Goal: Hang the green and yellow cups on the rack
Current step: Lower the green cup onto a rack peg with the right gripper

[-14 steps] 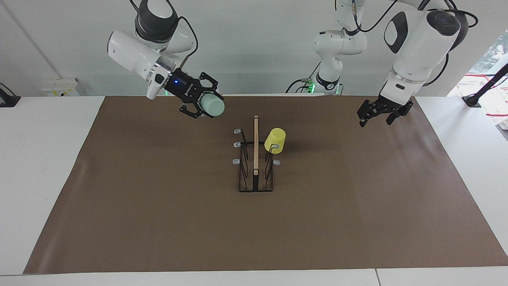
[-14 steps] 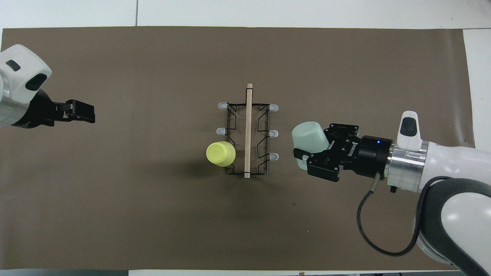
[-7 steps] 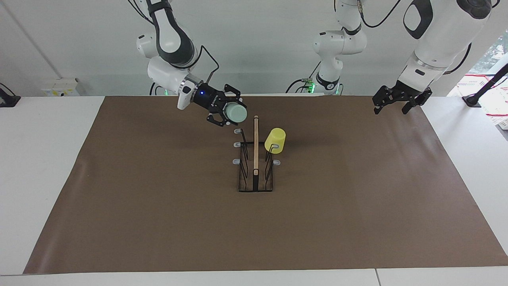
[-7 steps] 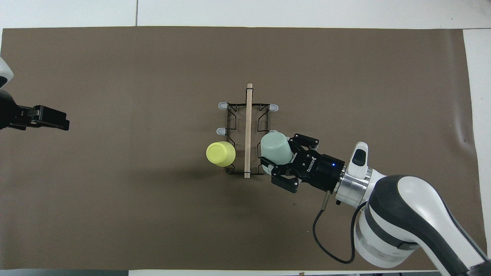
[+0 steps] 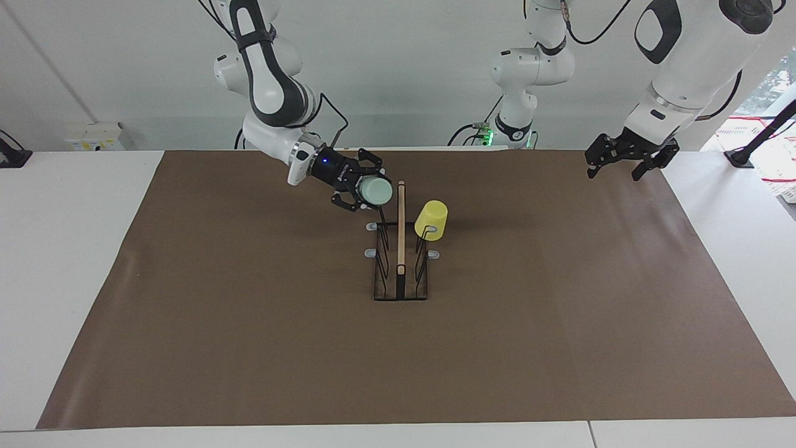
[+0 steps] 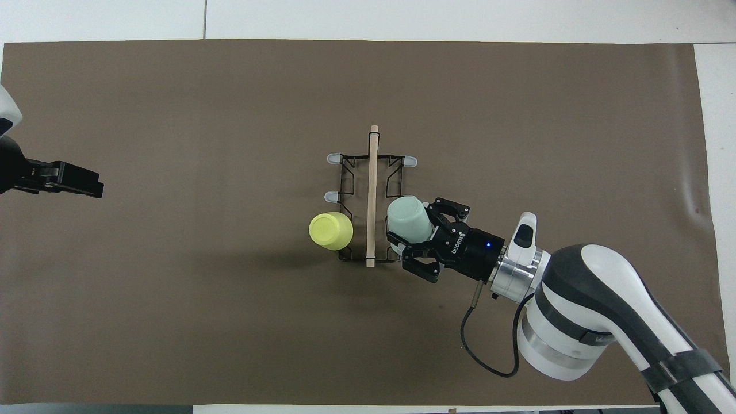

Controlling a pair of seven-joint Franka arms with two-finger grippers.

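My right tool (image 5: 368,191) is gripping the green cup (image 5: 377,191), holding it tipped on its side over the rack (image 5: 400,274), on the rack's side toward my right arm's end of the counter (image 5: 81,261), just beside the wooden centre bar (image 5: 401,224). The yellow cup (image 5: 431,220) is hanging upside down on a prong on the side of the bar toward my left arm. My left tool (image 5: 625,160) is waiting, fingers spread wide and holding nothing, above the brown mat (image 5: 559,311) at my left arm's end.
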